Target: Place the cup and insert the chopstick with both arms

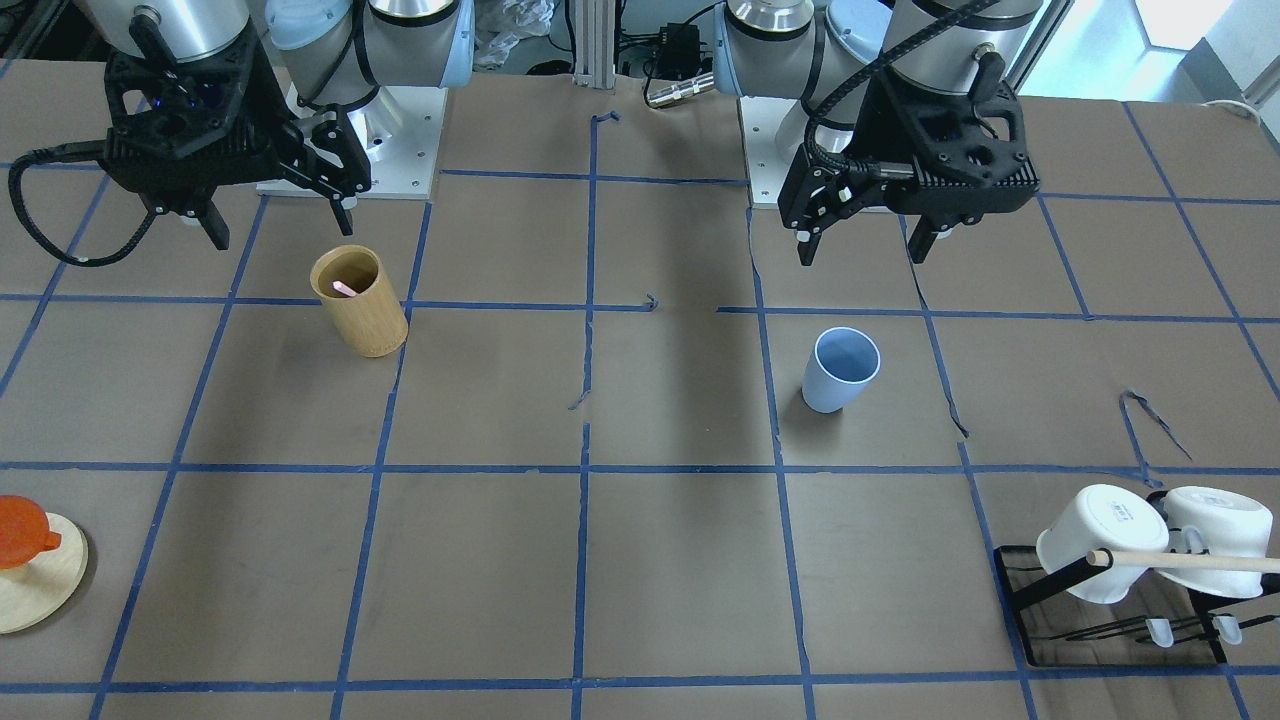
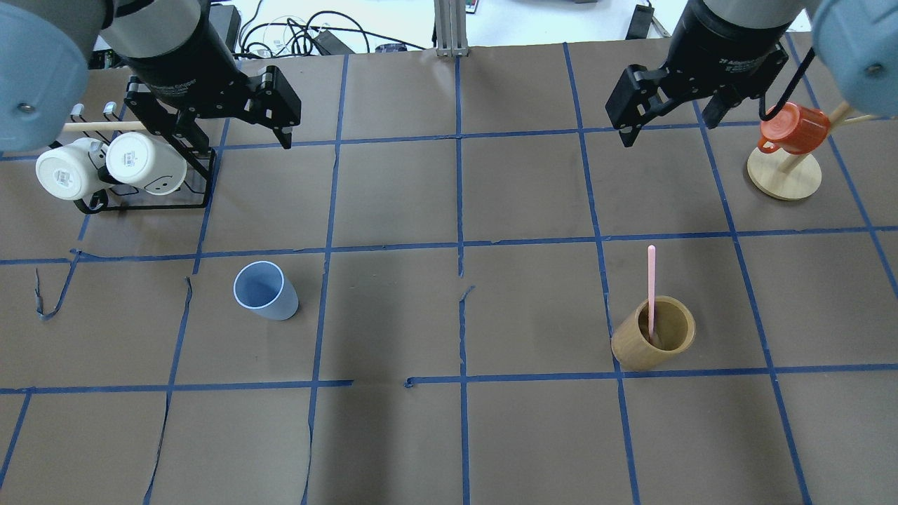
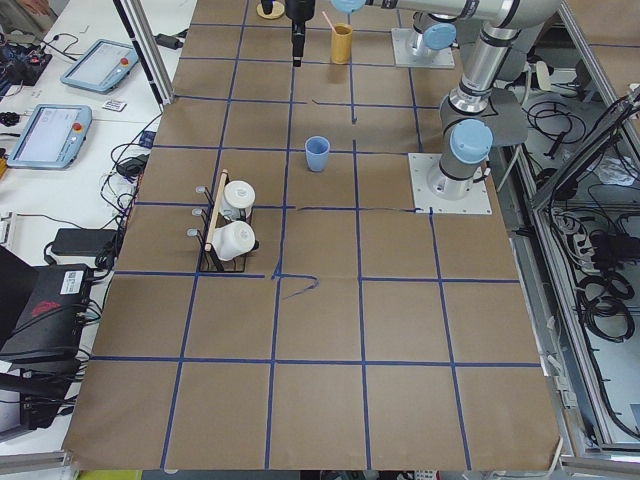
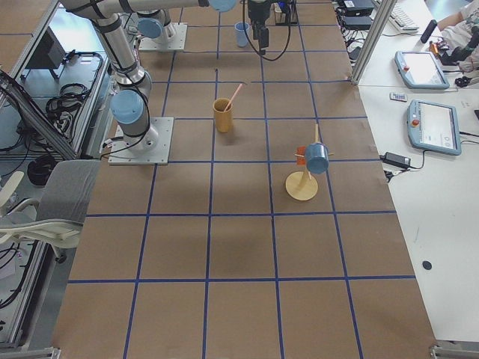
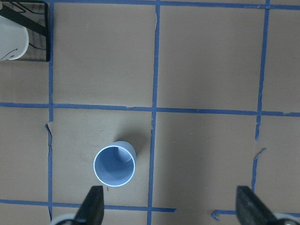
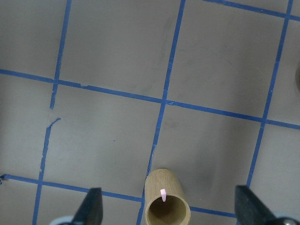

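Cup (image 2: 265,291) left of bamboo holder (image 2: 652,342) likely light, slick, pinch rim; chopstick (image 2: 651,287) inside it thin, grab top; left hand (image 1: 862,250), right hand (image 1: 280,228) wide

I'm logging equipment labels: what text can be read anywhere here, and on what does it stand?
"Adaptive Gripper": faint white print on the body of the left gripper, overhead view.
"2F Adaptive...": on the body of the right gripper, rest blurred.
Bases of the white mugs: print too small to read.
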{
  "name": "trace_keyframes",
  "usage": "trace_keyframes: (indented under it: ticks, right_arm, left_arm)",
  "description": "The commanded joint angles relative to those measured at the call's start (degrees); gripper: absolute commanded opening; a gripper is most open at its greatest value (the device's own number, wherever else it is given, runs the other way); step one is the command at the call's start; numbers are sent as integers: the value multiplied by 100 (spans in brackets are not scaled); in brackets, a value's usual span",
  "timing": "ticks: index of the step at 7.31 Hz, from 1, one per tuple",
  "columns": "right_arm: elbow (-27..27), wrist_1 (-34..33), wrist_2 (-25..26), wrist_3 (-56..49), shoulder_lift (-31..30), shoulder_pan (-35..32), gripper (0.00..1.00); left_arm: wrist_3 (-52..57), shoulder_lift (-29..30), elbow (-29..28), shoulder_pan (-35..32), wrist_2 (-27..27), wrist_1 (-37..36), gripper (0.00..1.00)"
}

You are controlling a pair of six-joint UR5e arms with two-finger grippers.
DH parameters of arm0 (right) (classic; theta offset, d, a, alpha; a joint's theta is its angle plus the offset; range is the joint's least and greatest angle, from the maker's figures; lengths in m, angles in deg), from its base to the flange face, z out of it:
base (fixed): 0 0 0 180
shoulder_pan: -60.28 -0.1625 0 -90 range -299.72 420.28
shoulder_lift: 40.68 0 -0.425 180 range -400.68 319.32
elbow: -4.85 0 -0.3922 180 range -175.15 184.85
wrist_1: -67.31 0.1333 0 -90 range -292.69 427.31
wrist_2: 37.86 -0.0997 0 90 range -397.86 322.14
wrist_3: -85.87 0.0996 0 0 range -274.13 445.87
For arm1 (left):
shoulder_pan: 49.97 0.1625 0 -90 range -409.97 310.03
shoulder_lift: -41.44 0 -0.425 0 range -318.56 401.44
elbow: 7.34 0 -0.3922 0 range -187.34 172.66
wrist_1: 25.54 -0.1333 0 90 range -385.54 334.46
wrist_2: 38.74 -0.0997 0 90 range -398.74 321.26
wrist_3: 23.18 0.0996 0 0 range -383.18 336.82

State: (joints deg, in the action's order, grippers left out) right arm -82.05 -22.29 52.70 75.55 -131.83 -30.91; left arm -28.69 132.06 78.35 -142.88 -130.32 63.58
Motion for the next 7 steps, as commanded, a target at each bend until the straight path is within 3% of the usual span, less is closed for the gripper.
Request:
trace_keyframes:
  ticks: [1, 7]
  right_arm:
    - [-10, 47, -3, -14, -35, 4, 100]
    - [-10, 39, -3, -14, 18, -13, 100]
  left_arm:
    - [-2, 0, 0, 0, 0, 0, 100]
    - [-2, -9, 9, 0, 0, 0, 100]
